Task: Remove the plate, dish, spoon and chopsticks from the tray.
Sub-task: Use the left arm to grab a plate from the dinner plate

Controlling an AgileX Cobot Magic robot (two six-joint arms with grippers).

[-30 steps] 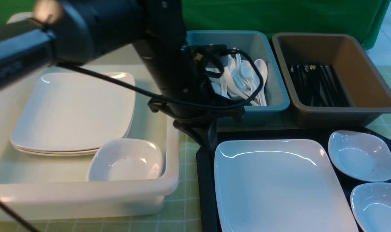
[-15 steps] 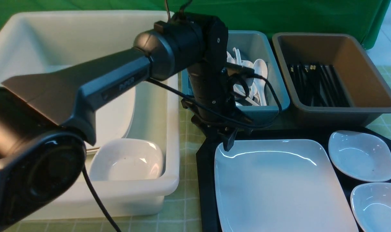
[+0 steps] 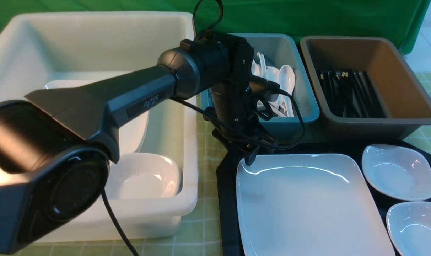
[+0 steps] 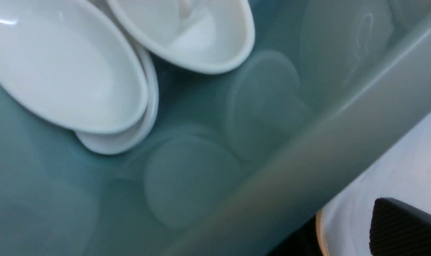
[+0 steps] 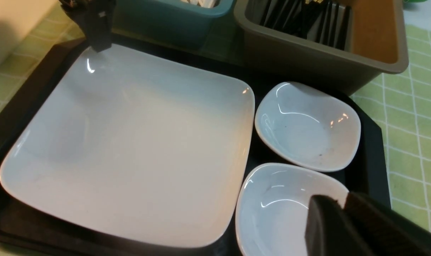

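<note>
Step in hand: the large glossy white rectangular plate [image 3: 307, 202] seemed to be next, lying on the black diamond-textured plastic tray [image 3: 226, 185].
Left gripper [image 3: 251, 156]: at the plate's far left corner rim; only one finger [image 4: 403, 227] showed, so I could not tell its spread or whether it touched; nothing visibly held.
Right gripper [image 5: 338, 220]: jaws nearly together, empty, above the nearer small white squarish dish [image 5: 283, 206].
Spoon, chopsticks: none visible on the tray.
Next move: likely pinching the plate's rim and lifting toward the white tub [image 3: 187, 199].
</note>
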